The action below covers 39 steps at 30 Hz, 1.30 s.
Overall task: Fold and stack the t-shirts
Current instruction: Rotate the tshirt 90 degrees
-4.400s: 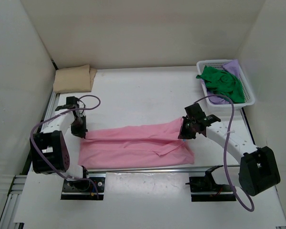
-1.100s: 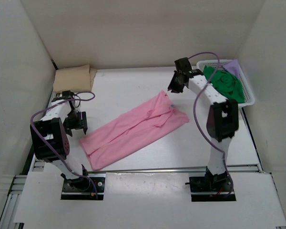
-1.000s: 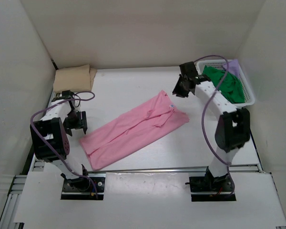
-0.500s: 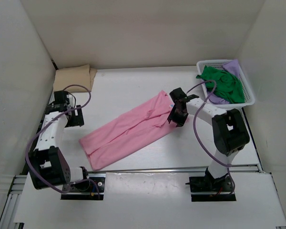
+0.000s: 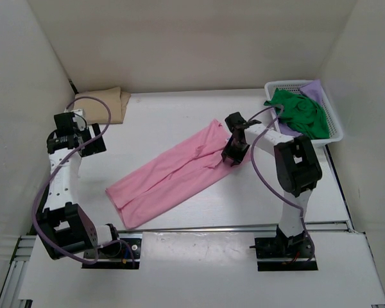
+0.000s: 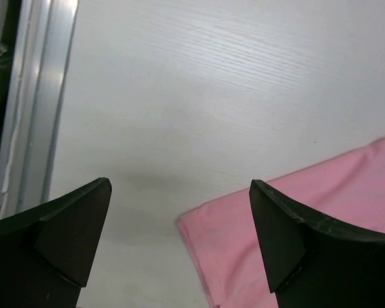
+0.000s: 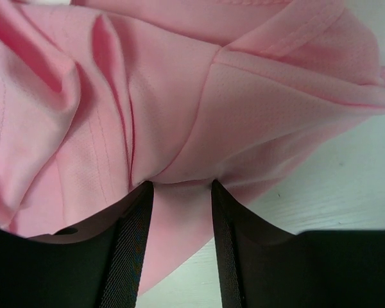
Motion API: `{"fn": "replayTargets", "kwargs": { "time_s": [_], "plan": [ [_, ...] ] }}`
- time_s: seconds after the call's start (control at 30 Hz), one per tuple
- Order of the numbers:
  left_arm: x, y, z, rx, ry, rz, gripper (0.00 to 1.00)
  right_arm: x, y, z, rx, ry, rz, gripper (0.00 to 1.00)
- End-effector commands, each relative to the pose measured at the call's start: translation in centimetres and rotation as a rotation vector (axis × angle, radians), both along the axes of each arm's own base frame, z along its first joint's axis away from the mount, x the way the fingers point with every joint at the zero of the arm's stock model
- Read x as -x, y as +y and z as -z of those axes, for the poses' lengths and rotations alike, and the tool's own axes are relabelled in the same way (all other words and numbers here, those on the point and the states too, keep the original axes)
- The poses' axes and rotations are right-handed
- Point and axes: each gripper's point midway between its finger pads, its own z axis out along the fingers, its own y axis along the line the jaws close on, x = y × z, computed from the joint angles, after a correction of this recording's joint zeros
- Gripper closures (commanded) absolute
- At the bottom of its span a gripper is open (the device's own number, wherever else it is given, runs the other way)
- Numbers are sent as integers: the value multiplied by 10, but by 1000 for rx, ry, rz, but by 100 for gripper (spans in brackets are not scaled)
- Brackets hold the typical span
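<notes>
Above: four soft cloth t-shirts. The tan t-shirt (image 5: 99,106) lies folded far-left, the pink t-shirt (image 5: 173,176) slants across mid-table, and the green t-shirt (image 5: 298,110) and purple t-shirt (image 5: 316,88) sit in one white plastic mesh basket (image 5: 333,133).
Left wrist: left gripper (image 6: 179,237) raised, jaws wide over the white table (image 6: 212,96).
Right wrist: right gripper (image 7: 179,192) lowered, jaws narrow, over pink cloth.

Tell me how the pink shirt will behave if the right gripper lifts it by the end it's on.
Probably floppy: the pink t-shirt lies flat and creased, and cloth lies loose under the fingers of the right gripper, so the rest would likely hang and drag. It looks thin and light. It may unfold, since its layers lie loose.
</notes>
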Motion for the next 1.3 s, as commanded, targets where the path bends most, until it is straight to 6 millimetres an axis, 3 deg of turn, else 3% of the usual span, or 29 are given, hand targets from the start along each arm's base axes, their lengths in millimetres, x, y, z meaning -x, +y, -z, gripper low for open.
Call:
{"fn": "replayTargets", "kwargs": {
  "time_s": [0.0, 0.03, 0.07, 0.1, 0.13, 0.2, 0.23, 0.27, 0.33, 0.37, 0.4, 0.57, 0.6, 0.63, 0.67, 0.7, 0.77, 0.8, 0.87, 0.9, 0.93, 0.97, 1.0, 1.03, 1.07, 1.23, 1.27],
  "plan": [
    [-7, -28, -14, 124, -76, 108, 0, -29, -6, 18, -1, 20, 46, 54],
    [-2, -31, -7, 138, -64, 114, 0, -44, -11, 14, 9, 0, 39, 54],
    [0, -36, -2, 128, -47, 125, 0, -48, -9, 24, 28, 37, 27, 54],
    [3, -31, 4, 73, -18, 101, 0, -68, -11, 20, 37, 12, 31, 54],
    [8, -40, 16, 63, 17, 124, 0, -113, 0, 6, 15, -69, 10, 54],
    [15, -41, 28, 22, 60, 118, 0, -156, 23, -15, -45, -155, -36, 54],
    [20, -41, 35, 9, 84, 114, 0, -198, 40, -40, -113, -258, -52, 54],
    [18, -38, 37, 0, 86, 107, 0, -218, 50, -52, -149, -322, -70, 52],
    [18, -42, 37, -18, 90, 118, 0, -247, 61, -70, -218, -422, -72, 50],
    [18, -42, 37, -18, 90, 118, 0, -249, 66, -72, -255, -431, -55, 50],
    [15, -41, 33, -20, 79, 118, 0, -256, 69, -104, -317, -511, -61, 48],
    [7, -40, 19, -27, 43, 117, 0, -227, 60, -143, -297, -573, -158, 44],
    [5, -40, 16, -28, 34, 117, 0, -216, 57, -166, -302, -593, -176, 44],
    [8, -40, 14, -28, 35, 117, 0, -205, 53, -170, -291, -581, -187, 44],
    [8, -40, 8, -28, 34, 117, 0, -189, 48, -155, -274, -538, -213, 43],
    [9, -41, 0, -31, 17, 117, 0, -173, 42, -179, -274, -565, -224, 43],
    [15, -33, -21, -73, -24, 87, 0, -146, 40, -180, -264, -545, -252, 42],
    [16, -30, -35, -93, -55, 73, 0, -120, 37, -176, -252, -523, -279, 42],
    [30, -24, -57, -133, -93, 39, 0, -95, 35, -170, -234, -504, -312, 40],
    [36, -24, -64, -135, -104, 38, 0, -78, 38, -184, -244, -525, -331, 40],
    [43, -23, -70, -145, -107, 29, 0, -59, 32, -162, -220, -474, -341, 40],
    [59, -23, -73, -154, -93, 20, 0, -45, 35, -173, -232, -502, -361, 38],
    [67, -21, -76, -165, -95, 9, 0, -33, 34, -168, -231, -488, -370, 38],
    [75, -19, -74, -176, -88, -1, 0, -16, 30, -149, -216, -450, -375, 37],
    [90, -16, -77, -197, -95, -22, 0, -5, 31, -157, -223, -474, -375, 37],
    [138, -18, -81, -213, -106, -37, 0, 44, 21, -134, -217, -453, -346, 34],
    [145, -19, -80, -214, -110, -38, 0, 55, 23, -137, -227, -471, -354, 34]
  ]
}}
